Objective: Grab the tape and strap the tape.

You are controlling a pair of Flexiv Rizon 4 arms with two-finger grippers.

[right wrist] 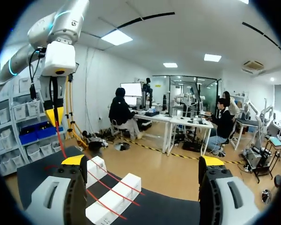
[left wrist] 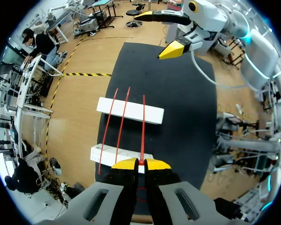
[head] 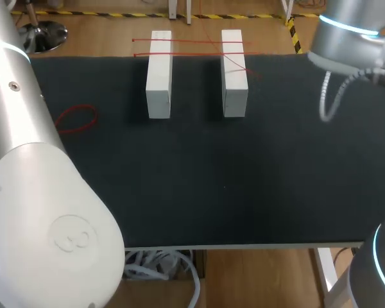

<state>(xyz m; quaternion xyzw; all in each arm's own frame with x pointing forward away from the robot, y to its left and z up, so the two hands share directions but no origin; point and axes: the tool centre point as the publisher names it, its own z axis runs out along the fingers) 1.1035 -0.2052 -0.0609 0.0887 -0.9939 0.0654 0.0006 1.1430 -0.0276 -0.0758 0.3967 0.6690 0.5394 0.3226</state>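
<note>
Two white blocks (head: 159, 77) (head: 234, 77) stand side by side on the black mat (head: 212, 179). Two red tape strips (head: 192, 40) lie straight across both blocks, and a third one (head: 234, 64) crosses the right block at a slant. In the left wrist view my left gripper (left wrist: 138, 164) is shut on the end of a red strip (left wrist: 143, 126) that runs out over both blocks (left wrist: 130, 110). My right gripper (right wrist: 143, 161) is open and empty to the right of the blocks (right wrist: 114, 197). It also shows past the blocks in the left wrist view, right gripper (left wrist: 171, 33).
A loose loop of red tape (head: 77, 119) lies on the mat at the left. My left arm (head: 32, 192) fills the near left of the head view and my right arm (head: 356, 38) stands at the far right.
</note>
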